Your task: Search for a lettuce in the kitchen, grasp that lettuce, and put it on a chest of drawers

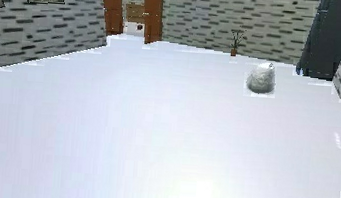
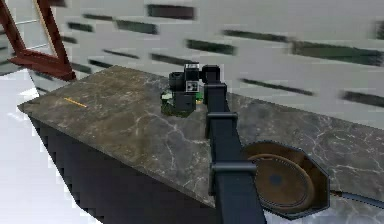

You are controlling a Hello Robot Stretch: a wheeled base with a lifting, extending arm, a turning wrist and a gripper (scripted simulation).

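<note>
In the arm side view the dark arm bar (image 2: pixel 228 150) rises from the bottom edge over a grey-brown stone-topped dark cabinet (image 2: pixel 110 105). The gripper (image 2: pixel 178 86) is at the bar's far end, above the cabinet top. A small green thing (image 2: pixel 181 104) lies at or just behind the gripper on that top; its shape is too small to name. I cannot tell whether the gripper holds anything or touches the green thing.
A round brown dish-like thing (image 2: pixel 282 180) sits in the cabinet top right of the arm, and a red-brown frame (image 2: pixel 45 45) stands at upper left. The forward view has pale open floor (image 1: pixel 127 124), a grey lump (image 1: pixel 261 78), a brown doorway (image 1: pixel 131 12) and patterned walls.
</note>
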